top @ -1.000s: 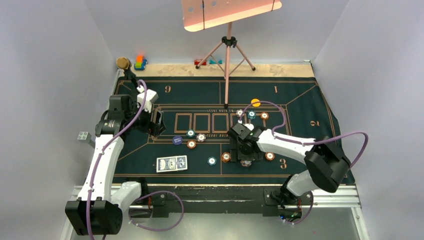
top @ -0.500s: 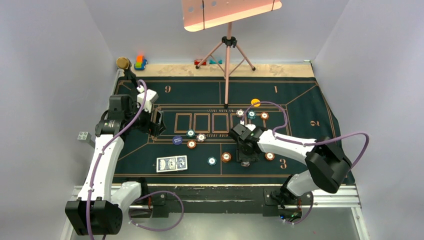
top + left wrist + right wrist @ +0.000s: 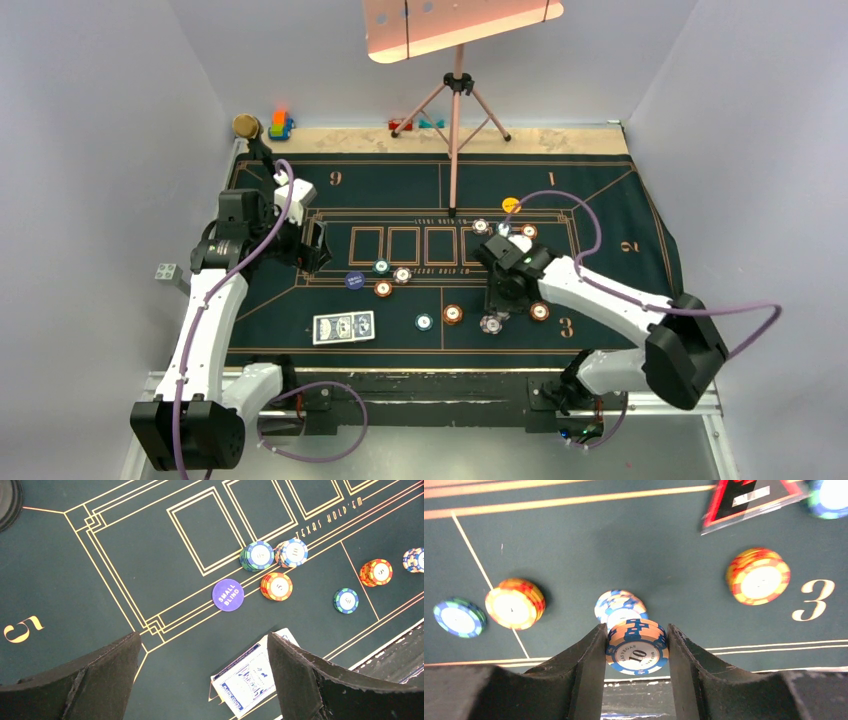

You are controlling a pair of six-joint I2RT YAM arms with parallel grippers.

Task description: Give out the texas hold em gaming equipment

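The right pincer [image 3: 635,636] is clamping a short stack of pinkish-white chips [image 3: 637,649] between its two dark fingers [image 3: 586,672]. The top chip is showing blue edge marks and a "10". Just beyond the held chips, a second pinkish-white stack [image 3: 616,605] is lying on the green felt mat [image 3: 624,540], partly hidden by them. To one side an orange stack [image 3: 515,602] is sitting on a gold line with a teal chip [image 3: 459,616] next to it. On the other side, beside the printed 3, another orange stack [image 3: 758,576] is resting, and past it the red-black triangular marker [image 3: 749,497] is showing at the frame edge, blurred.

From above, this pincer is hanging over the near right part of the mat by seat 3. The yellow disc [image 3: 511,205] is lying well away toward the far side.

The left pincer [image 3: 202,640] is hanging open above the left part of the mat — jaws wide apart, nothing between them. Below it the dark blue disc [image 3: 228,594] marked SMALL BLIND is lying on the gold border lines, with a third orange stack [image 3: 276,586] just beside it. A teal stack [image 3: 257,555] and a blue-edged pale stack [image 3: 292,552] are sitting side by side a little farther on, by the TEXAS HOLD'EM lettering. The blue-backed playing cards [image 3: 250,680] are lying face down toward the near edge of the mat, apart from every chip.
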